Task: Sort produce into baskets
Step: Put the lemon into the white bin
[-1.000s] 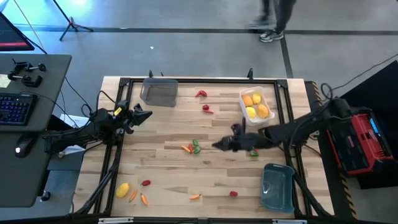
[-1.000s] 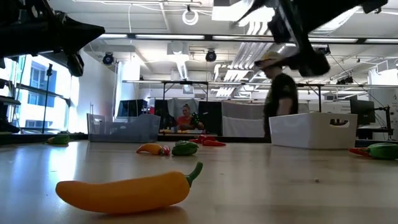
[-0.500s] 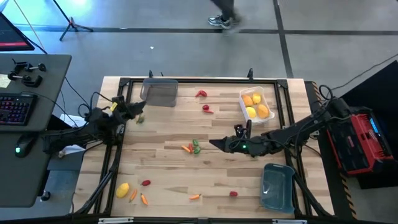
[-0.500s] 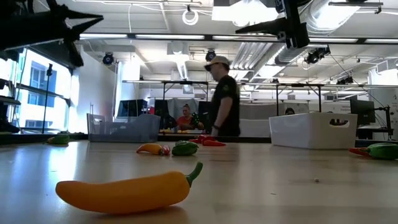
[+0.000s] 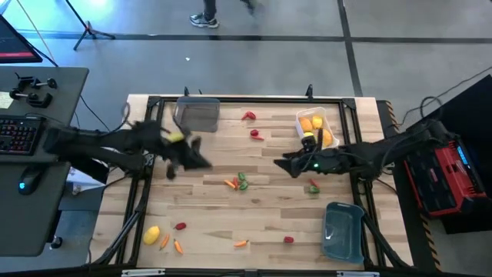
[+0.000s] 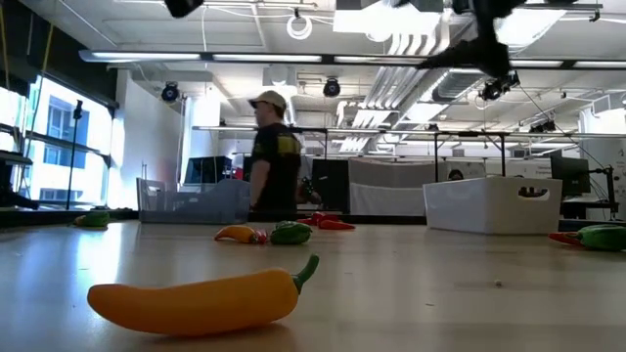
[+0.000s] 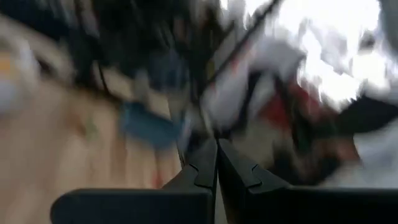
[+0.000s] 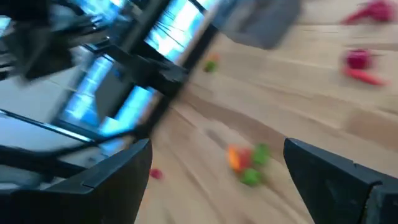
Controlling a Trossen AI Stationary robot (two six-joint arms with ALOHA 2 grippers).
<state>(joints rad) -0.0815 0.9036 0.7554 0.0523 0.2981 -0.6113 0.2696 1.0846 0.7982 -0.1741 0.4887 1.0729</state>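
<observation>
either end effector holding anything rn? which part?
Nothing held. Left end effector is shut on nothing; right end effector is wide open, with nothing between its fingers.

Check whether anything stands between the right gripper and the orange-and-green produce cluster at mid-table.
Nothing visible does. The right gripper, fingers open, hangs above bare wood, and only bare wood lies between it and the produce cluster. The left gripper is apart, farther left.

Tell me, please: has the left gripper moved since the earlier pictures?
Yes. In the high view the left gripper has swung inward over the table, from beside the grey basket toward the centre.
</observation>
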